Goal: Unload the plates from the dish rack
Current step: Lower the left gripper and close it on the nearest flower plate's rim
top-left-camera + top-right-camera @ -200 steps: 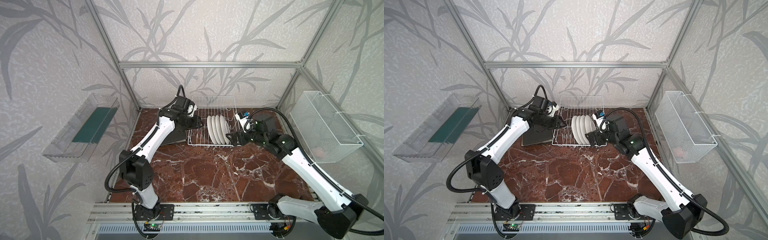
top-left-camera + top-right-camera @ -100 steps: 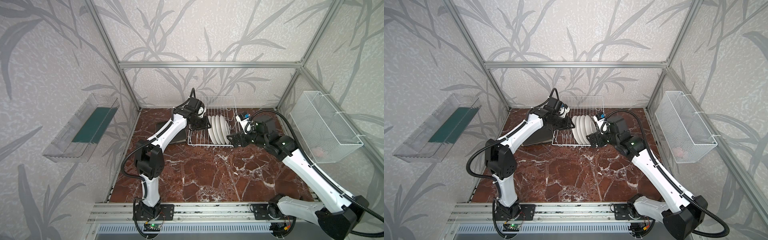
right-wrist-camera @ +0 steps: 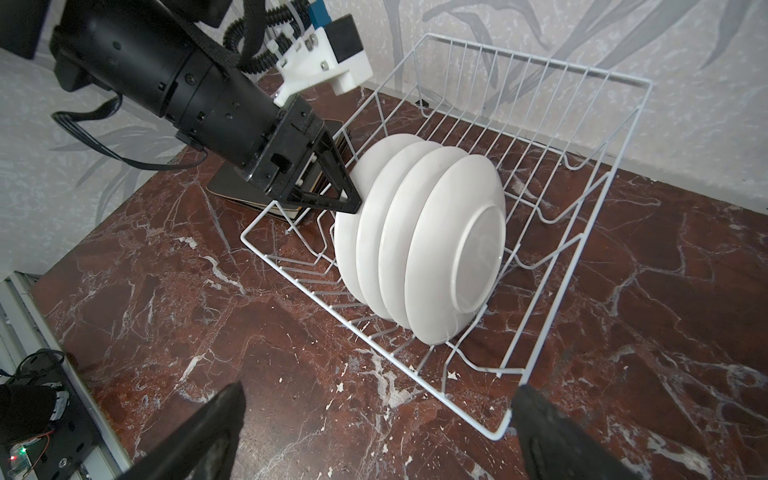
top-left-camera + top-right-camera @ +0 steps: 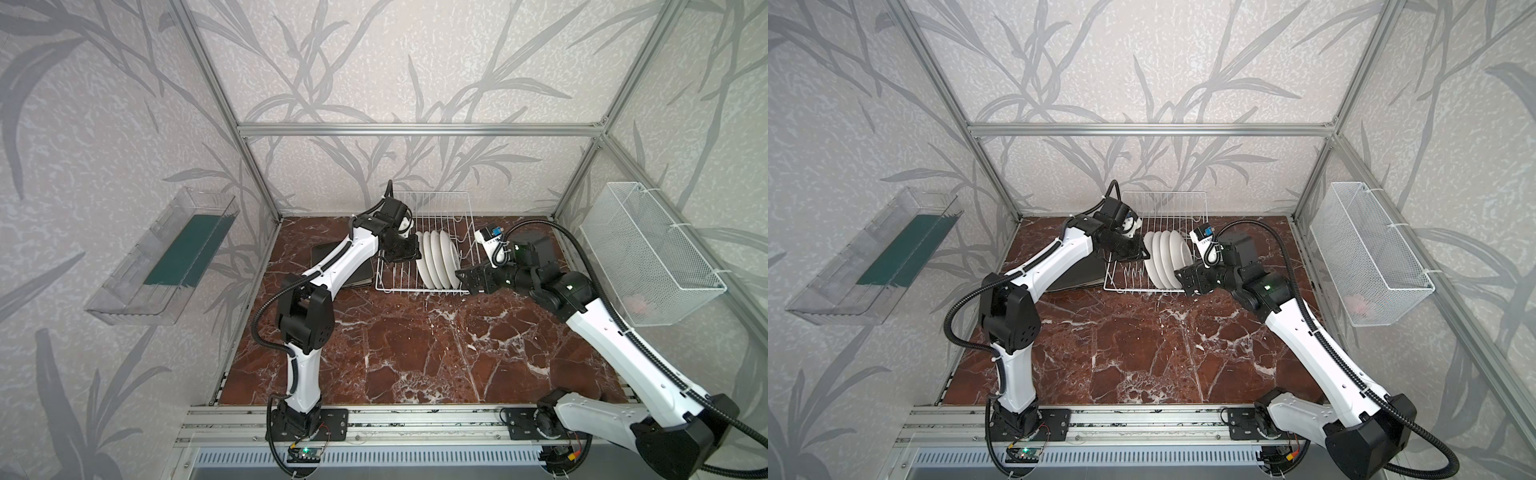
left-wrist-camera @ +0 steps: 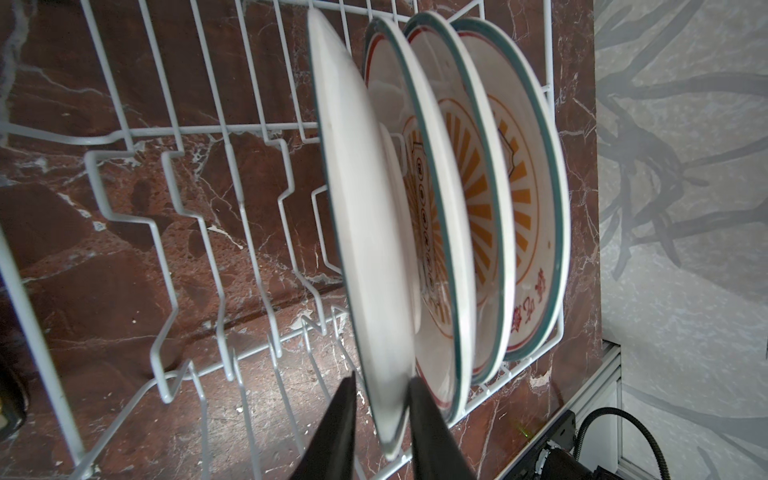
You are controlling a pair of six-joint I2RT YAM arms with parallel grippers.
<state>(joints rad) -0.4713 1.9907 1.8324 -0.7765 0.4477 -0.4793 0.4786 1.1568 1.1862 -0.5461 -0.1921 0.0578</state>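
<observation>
While the white wire dish rack sits at the back of the red-brown marble counter, both top views show four round white ceramic plates standing on edge in its right half. Left pincer is at the upper rim of the leftmost plate. Right pincer is high over the rack's front right corner, above and to the right of the rightmost plate. Stack of dark square plates lies flat on the counter, just left of the rack and partly under the left arm.

Left wrist view: rim of the nearest plate lies between the two black fingers. Jaws are narrow and straddle that rim; cannot tell whether they press it. The plates behind show teal rims and orange ray prints. All stand in the rack.

Right wrist view: right pincer stands wide with nothing between its jaws, over bare counter before the rack's corner. Plain white plate backs face this camera. Left pincer meets the rim of the farthest plate. The dark stack lies beyond it.
</observation>
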